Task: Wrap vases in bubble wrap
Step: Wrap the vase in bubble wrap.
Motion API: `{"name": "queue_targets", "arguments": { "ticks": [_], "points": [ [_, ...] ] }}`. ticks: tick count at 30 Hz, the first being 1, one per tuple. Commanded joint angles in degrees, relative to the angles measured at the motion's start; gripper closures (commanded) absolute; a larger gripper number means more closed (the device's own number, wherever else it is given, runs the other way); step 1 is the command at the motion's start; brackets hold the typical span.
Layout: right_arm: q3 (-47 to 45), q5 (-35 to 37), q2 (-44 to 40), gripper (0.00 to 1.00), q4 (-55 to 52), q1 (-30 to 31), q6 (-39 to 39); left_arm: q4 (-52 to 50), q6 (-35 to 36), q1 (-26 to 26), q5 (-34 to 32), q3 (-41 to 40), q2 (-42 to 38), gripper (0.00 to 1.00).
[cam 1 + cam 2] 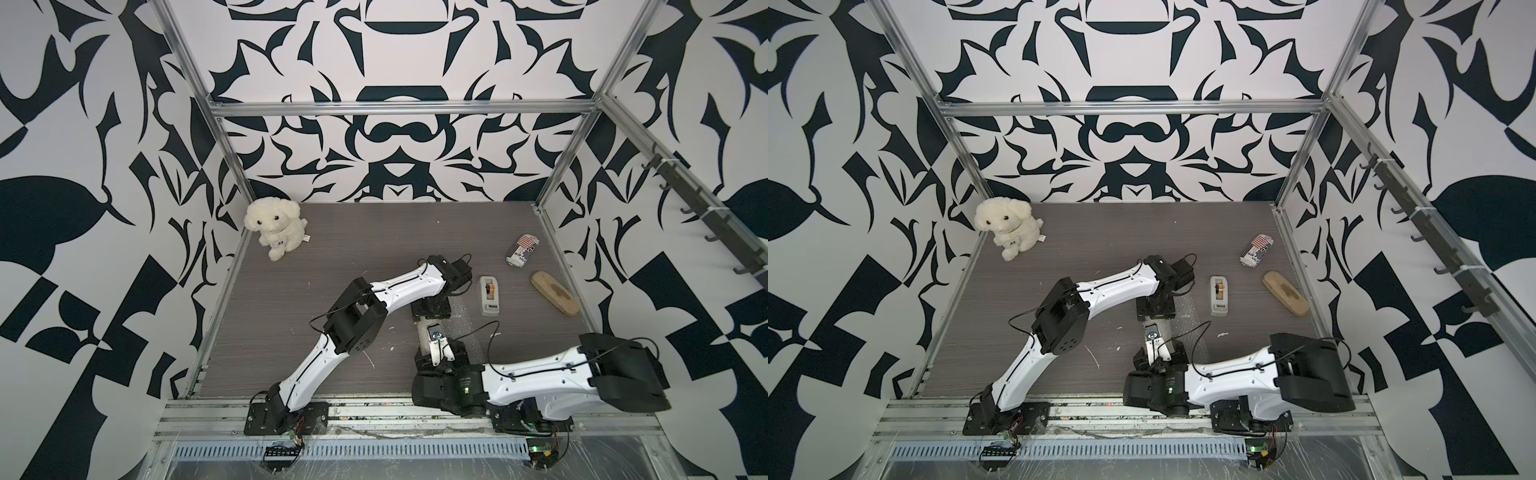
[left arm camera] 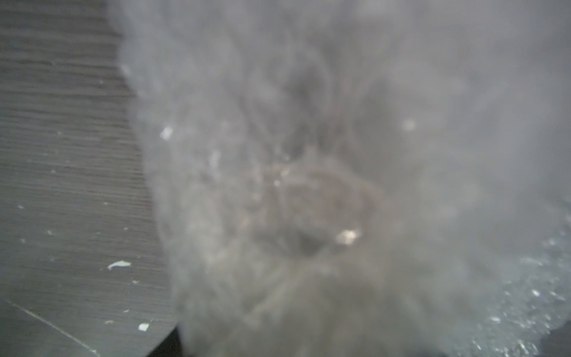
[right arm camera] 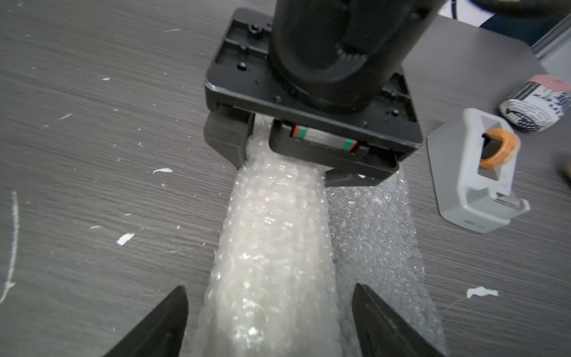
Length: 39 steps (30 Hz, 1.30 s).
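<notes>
The bubble wrap (image 3: 272, 235) is rolled into a long tube on the table, with a flat flap (image 3: 374, 222) spread beside it. The vase is wrapped inside, showing only as a pale core. My left gripper (image 3: 293, 157) is shut on the far end of the roll, one finger on each side; it shows in both top views (image 1: 430, 309) (image 1: 1154, 309). My right gripper (image 3: 270, 293) stands open astride the near end, with a gap on each side. Blurred bubble wrap (image 2: 309, 185) fills the left wrist view and hides that gripper's jaws.
A white tape dispenser (image 1: 489, 296) stands right of the roll, close to the flap. Behind it lies a striped can (image 1: 522, 250), and a wooden brush (image 1: 555, 294) sits by the right rail. A plush dog (image 1: 274, 226) sits at the back left.
</notes>
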Motion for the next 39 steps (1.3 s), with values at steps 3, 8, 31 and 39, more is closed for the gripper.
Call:
{"name": "queue_targets", "arguments": {
  "ticks": [3,8,31,39],
  "points": [
    [8.27,4.26,9.63,0.14,-6.79,0.22,6.30,-4.93,-0.42,0.10,1.83,-3.00,4.83,0.76],
    [14.75,5.89,16.64,0.26,-18.41,0.18,16.22,-4.02,-0.65,0.10,2.09,-3.26,4.12,0.76],
    [2.63,-4.02,8.00,0.54,-2.11,-1.36,12.22,5.73,6.06,5.49,2.12,0.16,-10.42,0.01],
    [-11.87,-11.43,-3.89,0.55,16.23,-5.74,11.63,18.30,2.32,6.34,-0.99,-18.95,-25.77,0.01]
  ]
}}
